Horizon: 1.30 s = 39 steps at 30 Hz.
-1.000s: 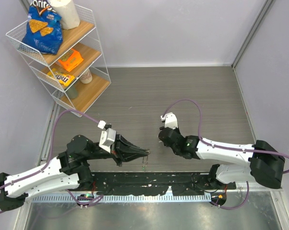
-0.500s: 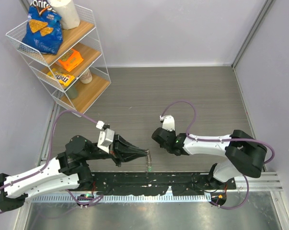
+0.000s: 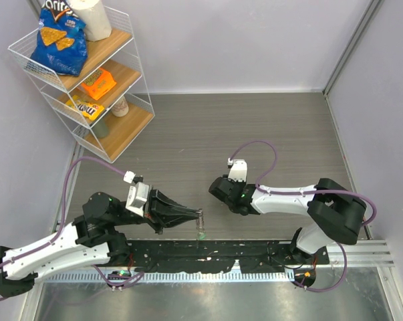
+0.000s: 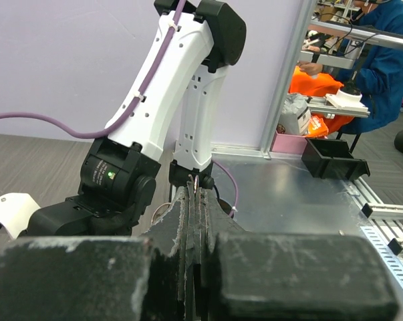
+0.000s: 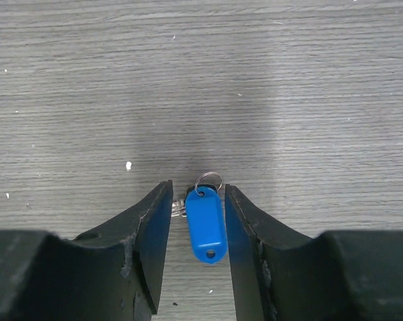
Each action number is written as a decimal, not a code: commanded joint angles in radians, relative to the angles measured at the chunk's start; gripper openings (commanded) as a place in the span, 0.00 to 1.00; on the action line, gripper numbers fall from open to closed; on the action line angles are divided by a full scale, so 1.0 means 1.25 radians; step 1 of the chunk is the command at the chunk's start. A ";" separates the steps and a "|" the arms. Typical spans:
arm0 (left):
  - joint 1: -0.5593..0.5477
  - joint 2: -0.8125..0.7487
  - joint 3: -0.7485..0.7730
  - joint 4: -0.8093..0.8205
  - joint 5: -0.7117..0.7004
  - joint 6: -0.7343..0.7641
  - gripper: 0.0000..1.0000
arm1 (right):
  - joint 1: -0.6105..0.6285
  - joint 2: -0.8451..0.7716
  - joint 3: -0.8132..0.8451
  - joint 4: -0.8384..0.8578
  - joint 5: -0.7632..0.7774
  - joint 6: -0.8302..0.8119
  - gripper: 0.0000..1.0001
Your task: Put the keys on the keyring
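My left gripper (image 3: 197, 215) is shut on the thin metal keyring (image 3: 200, 219). The green-headed key (image 3: 201, 232) hangs below it, just above the near rail. In the left wrist view the jaws (image 4: 195, 192) are pressed together, with a sliver of metal (image 4: 198, 179) sticking out at their tip. My right gripper (image 3: 219, 192) points down at the table and is open. In the right wrist view (image 5: 197, 200) its fingers straddle the blue-tagged key (image 5: 206, 227), which lies flat on the wood, with a small split ring (image 5: 208, 180) at its far end. The blue key is hidden in the top view.
A white wire shelf (image 3: 87, 80) with snack bags stands at the back left. A black rail (image 3: 208, 257) and a metal ledge run along the near edge. The right arm (image 4: 181, 87) rises close in front of the left gripper. Grey walls enclose the table.
The right gripper has come down over the blue key. The left gripper has drawn back slightly to the left with the keyring and green key.
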 commanded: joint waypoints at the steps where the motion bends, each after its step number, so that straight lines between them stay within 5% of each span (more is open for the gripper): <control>1: -0.001 -0.004 0.006 0.023 -0.003 0.019 0.00 | -0.003 0.011 0.030 -0.004 0.061 0.041 0.43; 16: -0.001 0.003 0.008 0.017 -0.009 0.026 0.00 | -0.013 0.032 0.024 0.016 0.058 0.037 0.28; 24: -0.001 0.005 0.014 0.013 -0.011 0.027 0.00 | -0.013 0.026 0.019 0.022 0.053 0.028 0.06; 32: -0.002 0.008 0.024 0.004 -0.018 0.027 0.00 | -0.013 -0.033 -0.007 0.049 0.063 -0.024 0.05; 39: -0.001 0.009 0.035 -0.009 -0.029 0.031 0.00 | -0.013 -0.251 -0.101 0.154 0.024 -0.176 0.05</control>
